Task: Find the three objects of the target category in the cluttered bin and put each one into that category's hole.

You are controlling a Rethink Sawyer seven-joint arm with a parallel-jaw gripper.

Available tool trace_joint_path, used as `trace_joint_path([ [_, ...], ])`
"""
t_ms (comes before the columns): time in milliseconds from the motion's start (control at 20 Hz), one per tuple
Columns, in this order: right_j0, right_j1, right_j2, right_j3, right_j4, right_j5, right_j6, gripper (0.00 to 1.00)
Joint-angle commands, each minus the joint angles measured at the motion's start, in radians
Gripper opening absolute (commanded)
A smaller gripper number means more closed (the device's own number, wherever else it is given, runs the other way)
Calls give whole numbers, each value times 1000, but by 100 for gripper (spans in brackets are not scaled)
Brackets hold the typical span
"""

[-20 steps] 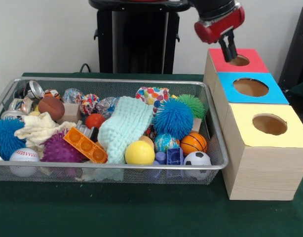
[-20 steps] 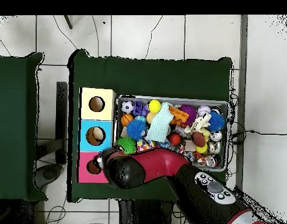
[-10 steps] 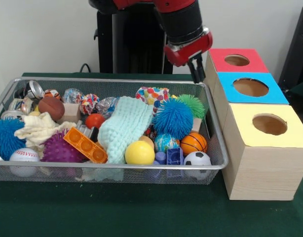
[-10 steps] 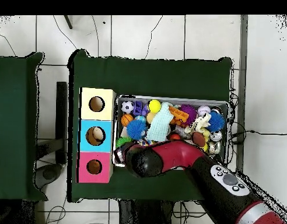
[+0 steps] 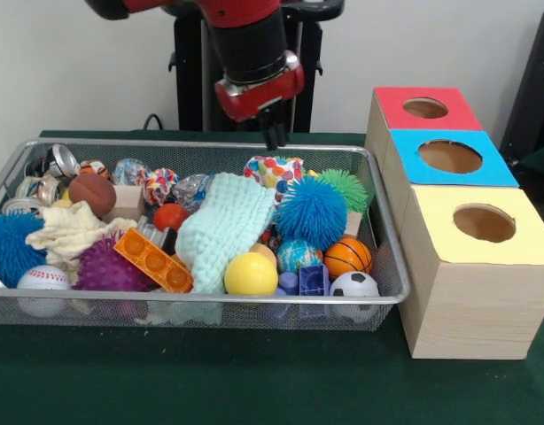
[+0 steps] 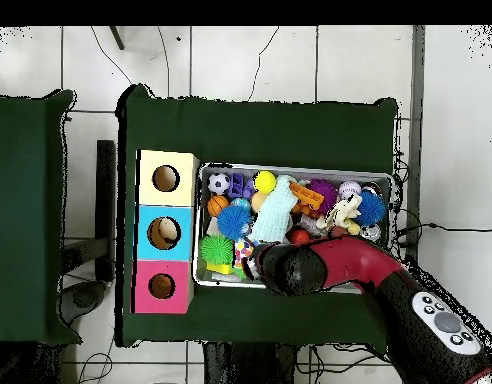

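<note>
My gripper [image 5: 274, 135] hangs over the back rim of the wire bin [image 5: 383, 297], just above a polka-dot cloth item, with nothing visibly in it. The bin is crowded: a mint cloth [image 5: 223, 228], a yellow ball [image 5: 251, 274], a small basketball [image 5: 347, 257], a soccer ball [image 5: 353, 285], blue [image 5: 311, 212] and green [image 5: 345, 188] spiky balls, an orange brick [image 5: 153, 260]. Right of the bin stands a wooden box with a red hole [image 5: 425, 108], a blue hole [image 5: 449, 156] and a yellow hole [image 5: 485, 223]. In the overhead view the arm [image 6: 290, 268] hides the gripper.
At the bin's left end lie a purple spiky ball [image 5: 104, 267], a baseball [image 5: 43, 282], a cream cloth [image 5: 68, 230], a brown football [image 5: 92, 192] and metal cans [image 5: 59, 161]. Something pale shows inside the blue hole [image 6: 166, 232]. Green cloth [image 5: 254, 381] covers the table.
The arm has swung away from above the red hole, leftwards in the front view, and now stands over the bin's back middle. The things in the bin have not moved.
</note>
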Motion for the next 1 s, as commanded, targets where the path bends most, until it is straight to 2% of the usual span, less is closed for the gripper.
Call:
trace_joint_path([
  [50, -74, 38, 49, -146, -98, 148, -369, 0],
  [150, -86, 55, 65, -154, -97, 174, -380, 0],
  [300, -91, 73, 56, -175, -116, 160, -342, 0],
  [450, -91, 79, 50, -180, -150, 178, -363, 0],
  [650, -111, 50, 35, -155, -176, 206, -380, 0],
  [850, -87, -1, -35, -153, -245, 264, -363, 0],
  [1000, -105, -24, -31, -149, -265, 289, -392, 0],
])
